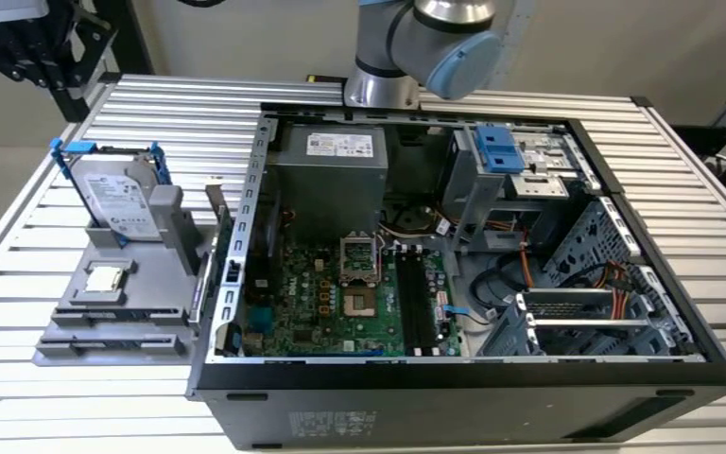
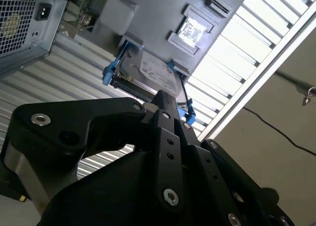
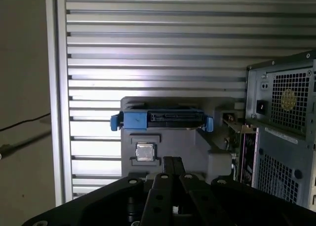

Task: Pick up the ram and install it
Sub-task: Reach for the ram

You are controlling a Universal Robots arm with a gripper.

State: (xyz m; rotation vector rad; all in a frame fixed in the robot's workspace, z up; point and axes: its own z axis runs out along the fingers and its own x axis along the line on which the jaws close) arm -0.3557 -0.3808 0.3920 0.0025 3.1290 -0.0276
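Observation:
The ram (image 1: 215, 206) is a thin dark stick lying lengthwise in a long holder at the front of the grey fixture (image 1: 111, 312). In the first wrist view the narrow greenish strip (image 3: 236, 126) between fixture and case is an expansion card. My gripper (image 1: 29, 52) hangs high at the exterior view's top left, well above and away from the fixture. In both wrist views its black fingers (image 3: 172, 160) (image 2: 167, 98) lie together with nothing between them. The long black slots (image 1: 420, 295) run along the green motherboard inside the open case.
A silver hard drive in a blue bracket (image 1: 117, 194) stands upright on the fixture, with a small square chip (image 1: 105, 277) in front of it. The open computer case (image 1: 665, 369) fills the slatted metal table (image 1: 186, 104), and the arm's base (image 1: 395, 57) stands behind it.

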